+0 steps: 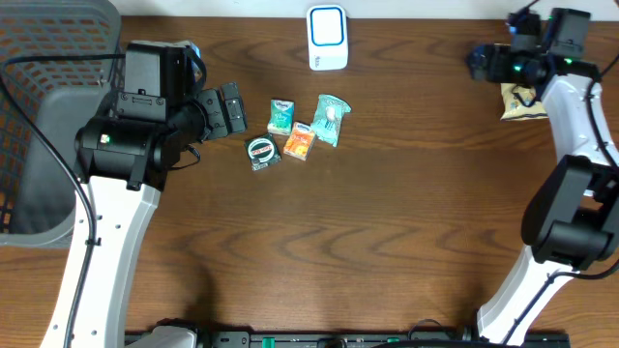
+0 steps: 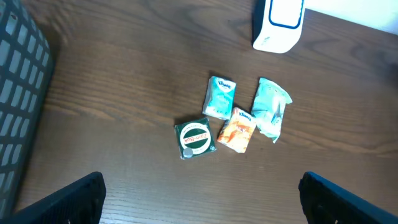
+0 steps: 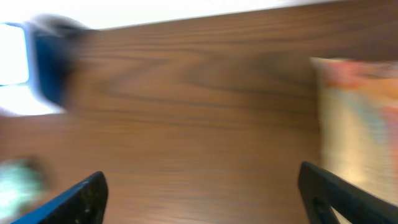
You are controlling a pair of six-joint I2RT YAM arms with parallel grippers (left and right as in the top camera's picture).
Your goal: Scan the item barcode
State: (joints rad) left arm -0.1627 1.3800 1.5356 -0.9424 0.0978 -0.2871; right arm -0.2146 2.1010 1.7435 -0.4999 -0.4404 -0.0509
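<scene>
- Grey basket (image 1: 39,106): left edge of the table (image 1: 387,242).
- Left gripper (image 1: 236,110): jaws spread, empty, just left of the packets.
- Four small packets (image 1: 299,141): clustered toward the far edge.
- Scanner (image 1: 327,37): at the far edge.
- Near half: open wood.
- Right gripper (image 1: 481,62): jaws wide, empty.
- Snack bag (image 1: 519,101): far right corner, by the right edge.

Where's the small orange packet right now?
Overhead view, table centre: the small orange packet lies between the green round-label item and the teal pouch.
</scene>
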